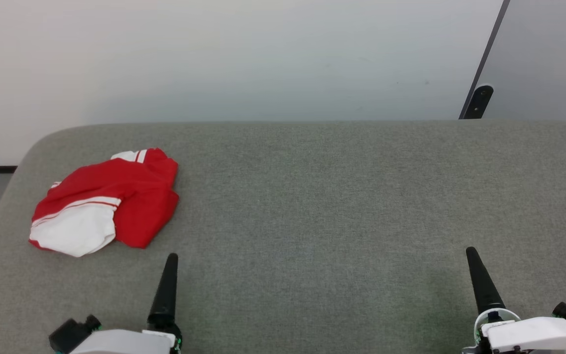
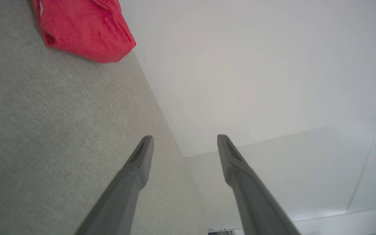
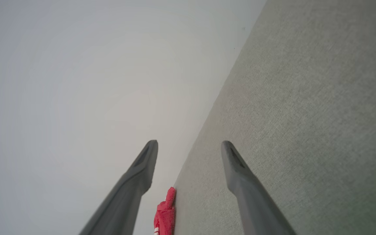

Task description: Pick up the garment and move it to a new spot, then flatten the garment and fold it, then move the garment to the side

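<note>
Grey fabric surface [image 1: 337,206] takes the lower part of the head view, with a rounded corner at the left and a pale wall [image 1: 239,59] behind it. Dark slanted strip [image 1: 482,83] at the upper right, grey panel [image 1: 553,54] to the right of it. Garment [image 1: 108,199] is red with white panels and thin stripes. It sits crumpled in a heap at the middle left of the head view, on the surface near its left edge, neither flat nor folded. Left gripper [image 2: 185,138]: in its wrist view the two fingers are spread wide with nothing between them. The garment's red edge is at the upper left of that frame, clear of the tips. In the head view this gripper is at the lower left, one dark finger pointing up the frame. Its tip is just below and to the right of the garment, not touching it. Right gripper [image 3: 189,143]: fingers likewise spread wide, holding nothing. It sits at the lower right of the head view, well apart from the garment. In the right wrist view a small piece of red and white cloth shows at the bottom centre, low between the two fingers in the frame but far off along the surface's edge. Neither gripper's tips touch the surface.
</note>
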Available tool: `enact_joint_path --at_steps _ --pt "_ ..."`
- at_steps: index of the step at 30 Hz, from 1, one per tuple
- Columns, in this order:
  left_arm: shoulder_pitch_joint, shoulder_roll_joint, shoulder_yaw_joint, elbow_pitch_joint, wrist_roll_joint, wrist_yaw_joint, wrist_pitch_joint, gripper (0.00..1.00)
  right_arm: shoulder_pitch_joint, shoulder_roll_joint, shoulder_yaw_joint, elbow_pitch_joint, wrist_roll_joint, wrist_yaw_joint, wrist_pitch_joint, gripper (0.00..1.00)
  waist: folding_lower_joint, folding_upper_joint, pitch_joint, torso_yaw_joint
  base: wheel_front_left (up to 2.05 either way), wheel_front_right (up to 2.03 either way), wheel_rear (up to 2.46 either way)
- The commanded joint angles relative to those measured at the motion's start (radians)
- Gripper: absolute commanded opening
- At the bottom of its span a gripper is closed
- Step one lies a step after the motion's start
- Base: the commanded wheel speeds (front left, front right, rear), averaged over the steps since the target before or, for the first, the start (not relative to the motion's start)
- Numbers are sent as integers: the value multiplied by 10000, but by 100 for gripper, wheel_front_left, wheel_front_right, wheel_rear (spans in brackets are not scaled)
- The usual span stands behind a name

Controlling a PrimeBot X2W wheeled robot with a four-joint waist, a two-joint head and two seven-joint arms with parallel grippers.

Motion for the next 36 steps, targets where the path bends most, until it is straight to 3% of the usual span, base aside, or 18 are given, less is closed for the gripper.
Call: enact_joint_path --at_steps 1,8,15,36 --pt "0 68 22 -239 839 84 -97 100 -56 -24 -37 -135 -924 7 -117 100 0 0 -13 4 0 0 0" --pt "215 235 -115 -546 4466 377 -331 100 215 -20 -488 -681 -4441 6 -339 100 0 0 -62 26 0 0 0" --pt "491 319 -146 -829 6414 483 -540 100 458 -25 -655 -998 -6939 7 -553 100 0 0 -132 46 0 0 0" --pt "1363 493 224 -1632 9247 175 -1093 100 1027 -28 -918 -1186 -9939 7 -1115 100 -1 0 -364 124 0 0 0"
